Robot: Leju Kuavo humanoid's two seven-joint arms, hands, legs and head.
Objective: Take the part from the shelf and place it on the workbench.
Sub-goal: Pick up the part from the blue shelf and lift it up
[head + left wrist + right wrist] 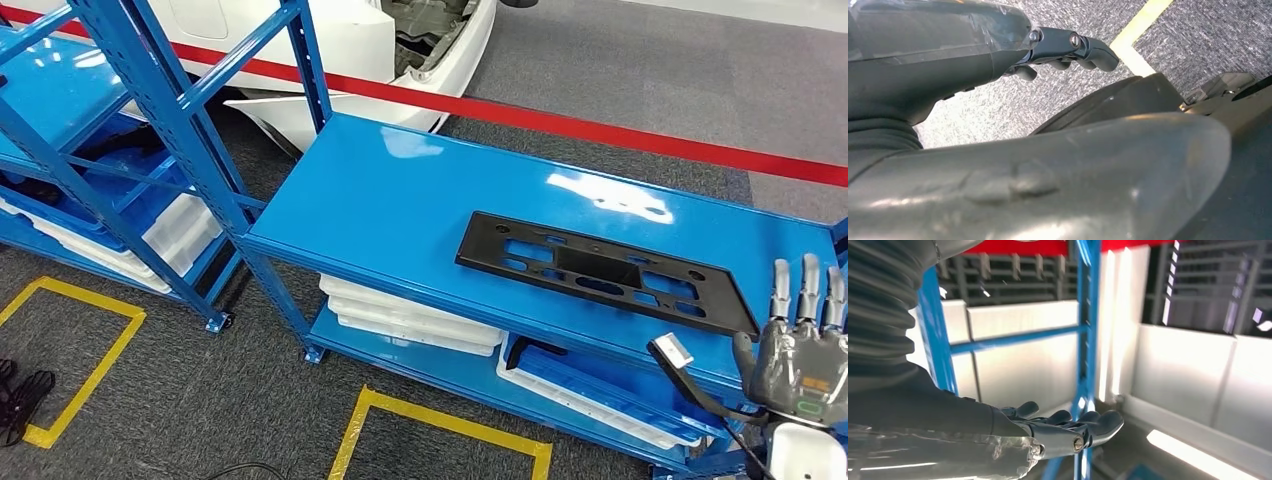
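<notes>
While the flat black plastic panel with cut-out slots (605,271) lies untouched on the glossy blue top board of the metal rack (380,190), the task looks to be at its reaching step — nothing has been lifted yet. The panel rests flat, its long side running roughly along the board's front edge, towards the robot's right end of the rack.

In the head view the right hand (800,345) hangs just off the panel's near right corner, fingers straight and apart, holding nothing. I judge it close but not touching; the small gap at the corner is hard to read. The right wrist view shows the same hand (1063,430) with fingers extended and nothing between them, the blue upright of the rack (1088,320) beyond.

The left hand (1068,50) shows in its own wrist view, hanging over grey speckled carpet (1193,30) with a yellow floor line (1138,30). Its fingers curl loosely and I see nothing in them, but whether it counts as open or closed I cannot tell from this angle.

Next, as I judge it, the right hand needs to slide over the panel's edge and close thumb-under, fingers-over. The panel is wide and thin, so a one-corner grip may let it sag or swing — a hold nearer the middle would be steadier. Where the workbench stands I cannot tell.
</notes>
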